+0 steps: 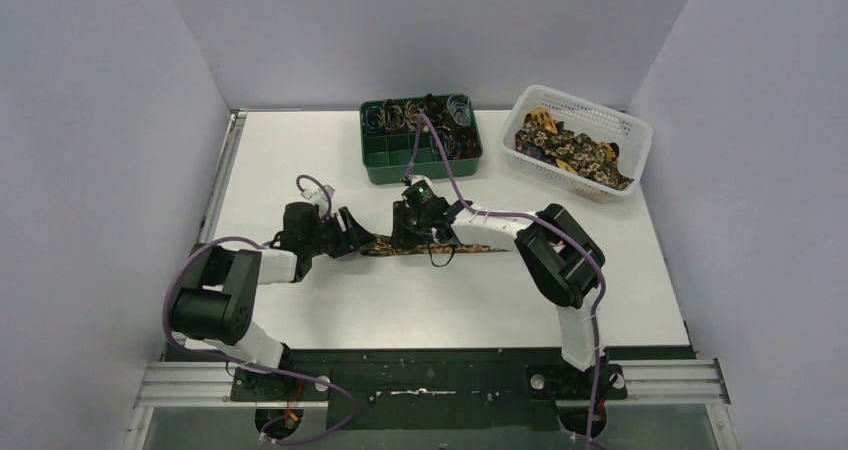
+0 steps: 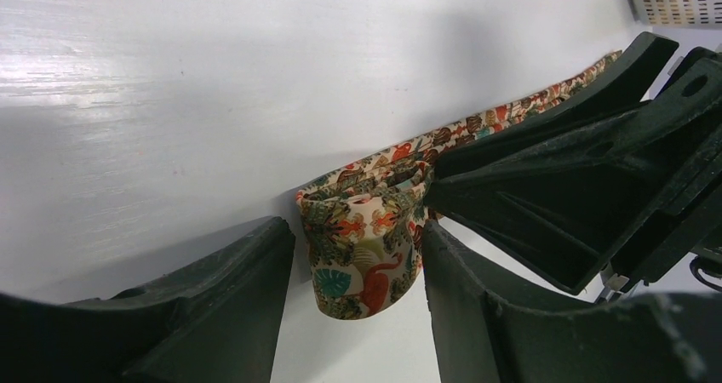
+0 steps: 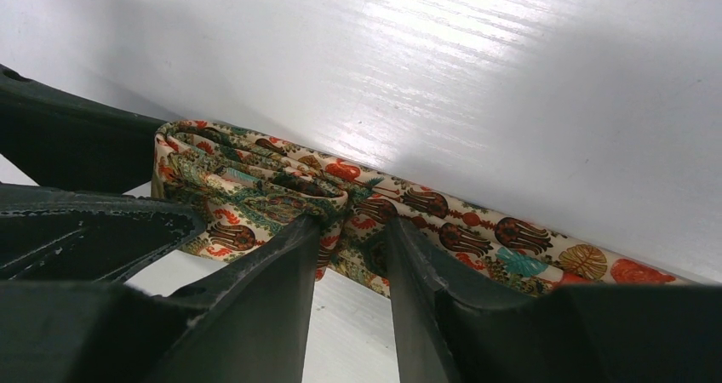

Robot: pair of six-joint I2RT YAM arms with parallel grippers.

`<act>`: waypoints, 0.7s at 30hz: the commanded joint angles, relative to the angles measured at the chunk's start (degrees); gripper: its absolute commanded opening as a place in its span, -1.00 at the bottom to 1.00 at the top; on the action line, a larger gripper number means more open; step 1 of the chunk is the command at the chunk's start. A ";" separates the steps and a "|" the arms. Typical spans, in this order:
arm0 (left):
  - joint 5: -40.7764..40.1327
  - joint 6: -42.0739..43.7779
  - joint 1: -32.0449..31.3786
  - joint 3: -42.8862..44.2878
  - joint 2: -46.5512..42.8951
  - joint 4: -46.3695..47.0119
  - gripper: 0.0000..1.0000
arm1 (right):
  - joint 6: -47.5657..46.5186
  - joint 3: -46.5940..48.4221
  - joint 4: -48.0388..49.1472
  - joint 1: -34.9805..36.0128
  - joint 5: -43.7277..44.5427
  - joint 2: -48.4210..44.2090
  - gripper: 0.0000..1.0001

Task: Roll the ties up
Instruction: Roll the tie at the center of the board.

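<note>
One tie (image 1: pixel 470 250) lies as a flat strip across the middle of the table, in a cream, red, teal and brown print. Its left end is turned into a small upright coil (image 2: pixel 362 247). My left gripper (image 2: pixel 358 230) stands open around that coil. Its right finger (image 2: pixel 477 315) touches the fabric and a thin gap shows beside the left one (image 2: pixel 213 315). My right gripper (image 3: pixel 352 224) is opening on the tie (image 3: pixel 477 221) just right of the coil, with fabric bunched between its tips. From above, the two grippers (image 1: pixel 352 238) (image 1: pixel 412 240) sit close together.
A green compartment box (image 1: pixel 400 170) with thin coloured loops (image 1: pixel 415 115) stands at the back centre. A white basket (image 1: pixel 590 103) at the back right holds several more ties (image 1: pixel 570 150). Grey walls close in both sides of the white table (image 1: pixel 300 300).
</note>
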 commanded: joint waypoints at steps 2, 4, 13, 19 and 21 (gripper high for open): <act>0.47 0.67 -0.47 -1.07 1.33 -0.43 0.06 | -0.63 1.13 -1.61 -0.89 0.95 1.21 -0.26; 1.23 1.80 -0.44 -0.32 1.52 -1.83 0.03 | -0.56 1.13 -1.70 -1.02 0.98 1.13 -0.26; 1.52 3.25 -0.89 1.70 2.25 -4.86 0.08 | -0.33 0.81 -1.37 -1.19 0.01 0.79 -0.25; 0.32 2.73 -2.89 4.43 4.93 -6.89 0.06 | -0.43 0.63 -1.45 -1.24 -0.08 0.78 -0.24; -1.28 3.90 -3.03 4.95 4.79 -9.94 -0.06 | -0.25 0.30 -1.25 -1.24 -0.14 0.67 -0.24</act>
